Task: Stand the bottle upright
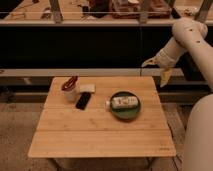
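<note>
We have done nothing yet: the bottle [124, 102] lies flat on the green plate [125, 114] toward the worktop's [100, 135] right edge, our gripper [156, 71] spread open beyond the far right corner.

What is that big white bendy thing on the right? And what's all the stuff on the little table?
That big white thing is a robot's arm. At its end is a claw, which it uses for grabbing things. Right now the claw hangs in the air past the table's far right corner, and I can't see anything in it. There is just one camera, looking down at the wooden table from the front. On the table sits a green plate with a small pale bottle lying on its side on it. The robot's job is to stand that bottle up, which is not yet done. To the left are a white cup with red things in it, a flat black object and a small pale block.
</note>
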{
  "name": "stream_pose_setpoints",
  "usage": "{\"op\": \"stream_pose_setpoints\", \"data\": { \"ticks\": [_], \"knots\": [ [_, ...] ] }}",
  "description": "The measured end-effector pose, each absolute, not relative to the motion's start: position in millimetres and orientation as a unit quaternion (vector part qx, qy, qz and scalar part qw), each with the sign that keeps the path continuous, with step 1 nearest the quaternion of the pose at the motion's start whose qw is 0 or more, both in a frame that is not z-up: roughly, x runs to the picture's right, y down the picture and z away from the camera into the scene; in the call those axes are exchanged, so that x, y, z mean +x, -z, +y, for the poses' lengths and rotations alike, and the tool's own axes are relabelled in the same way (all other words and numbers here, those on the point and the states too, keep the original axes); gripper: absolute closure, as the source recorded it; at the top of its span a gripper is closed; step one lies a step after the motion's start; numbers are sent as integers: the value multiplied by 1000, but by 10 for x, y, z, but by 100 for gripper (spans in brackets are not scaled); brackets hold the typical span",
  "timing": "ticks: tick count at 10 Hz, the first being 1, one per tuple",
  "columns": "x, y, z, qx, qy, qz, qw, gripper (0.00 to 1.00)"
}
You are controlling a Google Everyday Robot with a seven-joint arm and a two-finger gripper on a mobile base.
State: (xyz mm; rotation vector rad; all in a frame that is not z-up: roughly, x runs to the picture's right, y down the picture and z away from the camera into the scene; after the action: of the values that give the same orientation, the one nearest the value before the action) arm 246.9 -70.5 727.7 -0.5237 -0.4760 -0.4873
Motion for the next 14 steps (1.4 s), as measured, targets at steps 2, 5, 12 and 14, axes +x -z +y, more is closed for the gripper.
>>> {"op": "stream_pose_setpoints", "data": {
  "ticks": [2,5,12,14],
  "knots": [
    [2221,-7302,-666,-269,244,-239,900,20],
    [1967,-7390,-527,-283,223,-264,895,20],
    [1100,-7728,-33,-303,235,-253,888,20],
    [1104,-7835,45,-310,231,-246,889,20]
  ]
}}
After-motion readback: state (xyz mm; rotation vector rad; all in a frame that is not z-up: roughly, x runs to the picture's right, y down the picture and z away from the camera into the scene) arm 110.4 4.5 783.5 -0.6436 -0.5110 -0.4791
